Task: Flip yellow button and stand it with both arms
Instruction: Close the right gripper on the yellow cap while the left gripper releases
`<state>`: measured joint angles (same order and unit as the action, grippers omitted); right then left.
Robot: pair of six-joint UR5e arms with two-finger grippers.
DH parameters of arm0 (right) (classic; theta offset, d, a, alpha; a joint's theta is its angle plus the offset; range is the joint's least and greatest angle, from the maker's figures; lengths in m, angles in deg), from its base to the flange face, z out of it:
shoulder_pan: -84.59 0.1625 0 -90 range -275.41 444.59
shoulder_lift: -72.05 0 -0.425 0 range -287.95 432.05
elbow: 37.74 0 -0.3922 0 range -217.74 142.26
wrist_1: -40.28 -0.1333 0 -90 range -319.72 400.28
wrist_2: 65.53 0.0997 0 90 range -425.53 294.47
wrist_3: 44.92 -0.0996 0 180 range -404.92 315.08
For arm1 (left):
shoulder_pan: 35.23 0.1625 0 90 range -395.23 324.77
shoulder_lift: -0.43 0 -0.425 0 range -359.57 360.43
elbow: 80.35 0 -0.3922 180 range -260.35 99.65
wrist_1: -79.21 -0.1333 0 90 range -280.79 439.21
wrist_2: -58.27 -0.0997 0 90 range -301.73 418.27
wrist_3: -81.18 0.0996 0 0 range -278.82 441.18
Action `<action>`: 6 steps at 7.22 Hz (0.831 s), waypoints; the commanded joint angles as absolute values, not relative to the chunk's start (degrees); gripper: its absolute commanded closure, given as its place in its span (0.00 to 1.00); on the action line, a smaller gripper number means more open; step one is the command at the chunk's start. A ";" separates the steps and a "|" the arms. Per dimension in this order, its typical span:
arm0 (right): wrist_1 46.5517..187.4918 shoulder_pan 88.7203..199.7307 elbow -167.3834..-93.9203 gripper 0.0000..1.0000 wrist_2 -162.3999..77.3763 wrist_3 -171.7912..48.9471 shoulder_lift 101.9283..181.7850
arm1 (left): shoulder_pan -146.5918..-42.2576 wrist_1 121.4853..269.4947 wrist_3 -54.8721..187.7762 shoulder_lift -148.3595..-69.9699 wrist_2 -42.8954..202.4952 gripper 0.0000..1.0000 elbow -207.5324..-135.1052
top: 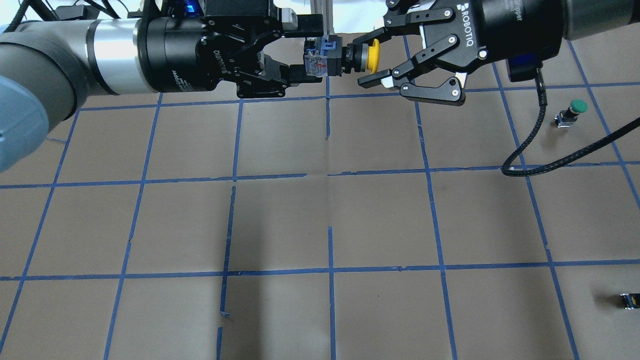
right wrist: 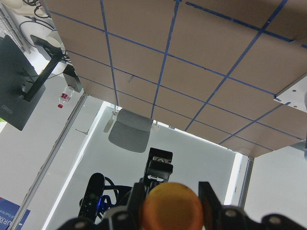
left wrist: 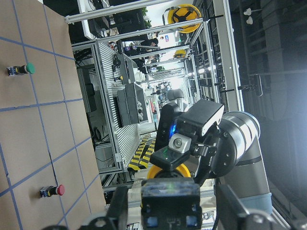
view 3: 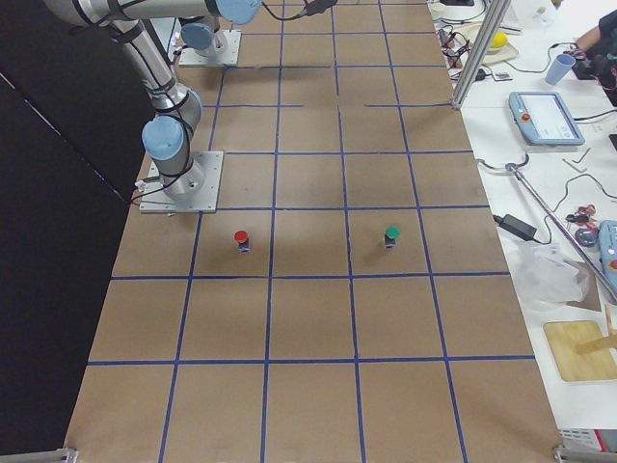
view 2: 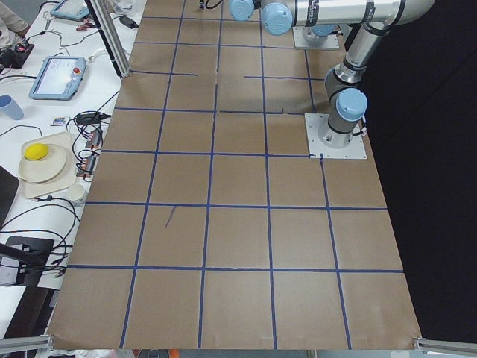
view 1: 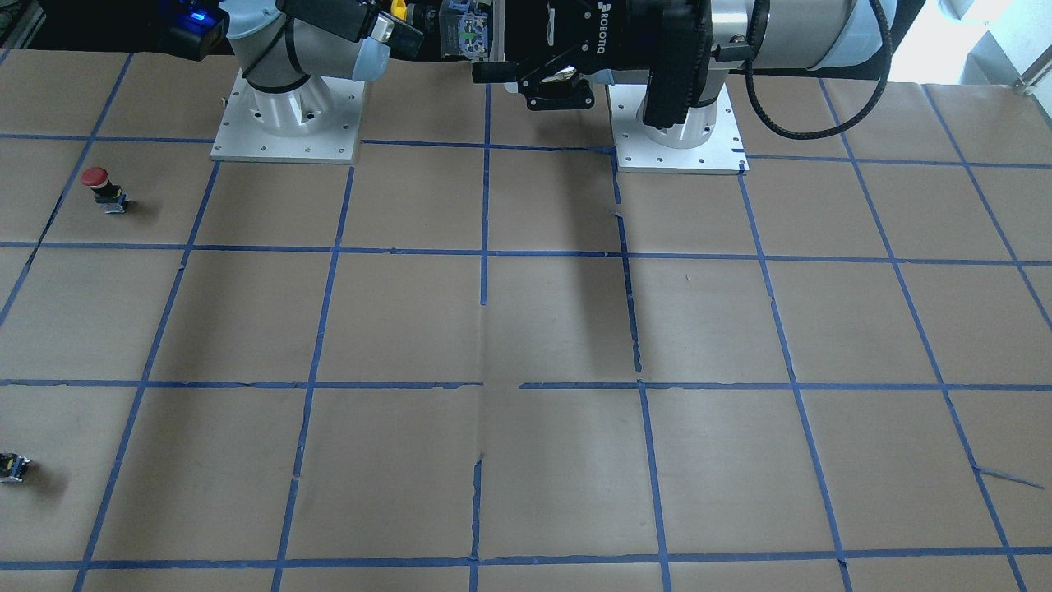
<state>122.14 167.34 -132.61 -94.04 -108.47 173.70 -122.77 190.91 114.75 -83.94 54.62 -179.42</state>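
The yellow button is held in the air at the far middle of the table, lying sideways with its cap toward the right arm. My left gripper is opening around its blue-and-clear block body. My right gripper is closed on the yellow cap, with one finger above and one below it. In the right wrist view the cap sits between the closed fingers. In the left wrist view the body fills the foreground with the cap behind it.
A green-capped button stands at the far right of the overhead view. The base of a red-capped button shows at its right edge. The red-capped button stands near the right arm's base plate. The right arm's cable hangs over the table.
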 commanded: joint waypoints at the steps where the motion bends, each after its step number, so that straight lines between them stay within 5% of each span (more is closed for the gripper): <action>1: 123.15 166.69 -132.49 0.70 -95.15 -107.07 173.39 | -122.59 190.48 112.92 -84.03 50.74 0.00 -178.88; 4: 125.01 161.26 -132.67 0.70 -107.31 -89.91 170.24 | -122.50 168.15 92.58 -85.61 29.00 0.00 -180.01; 6: 124.83 157.12 -133.02 0.70 -118.82 -70.17 167.51 | -122.50 167.19 92.17 -85.53 25.06 0.00 -180.11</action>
<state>124.94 159.65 -132.78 -111.32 -82.94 169.27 -122.51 168.99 93.49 -85.51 28.52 -179.94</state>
